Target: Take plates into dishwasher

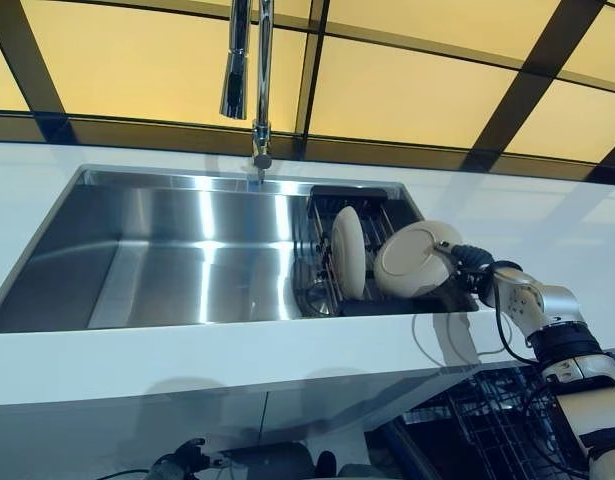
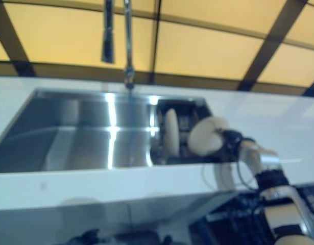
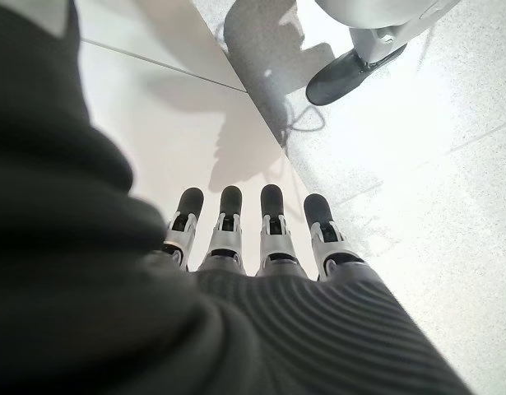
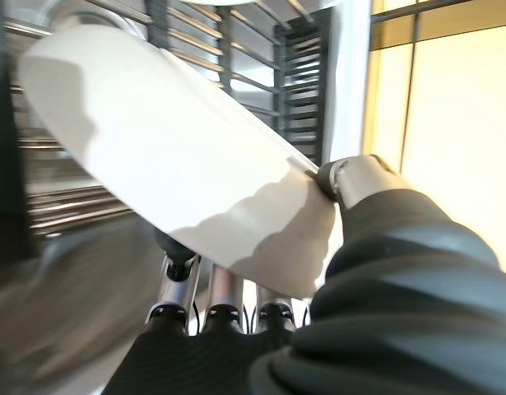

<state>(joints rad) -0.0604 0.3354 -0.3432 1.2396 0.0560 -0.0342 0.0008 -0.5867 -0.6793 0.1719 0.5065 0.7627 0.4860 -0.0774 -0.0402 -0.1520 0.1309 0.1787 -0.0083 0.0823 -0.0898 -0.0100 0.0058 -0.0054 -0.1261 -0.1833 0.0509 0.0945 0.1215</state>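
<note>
Here, right hand [image 1: 465, 258] fingers [image 4: 177, 265] pinching plate [image 1: 415, 260]

White countertop [image 1: 107, 360] before me, with a stainless-steel sink [image 1: 167, 260] set into it and a tall faucet [image 1: 249, 80] at its back edge; a dark wire dish rack [image 1: 332, 290] sits in the sink's right end, holding one cream plate [image 1: 348, 252] upright on edge.

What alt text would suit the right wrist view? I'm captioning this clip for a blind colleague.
Seen from very close, the right robot hand pinches a white plate by its rim, thumb on top and fingers beneath. Behind the tilted plate are the dark metal bars of a dish rack.
</note>
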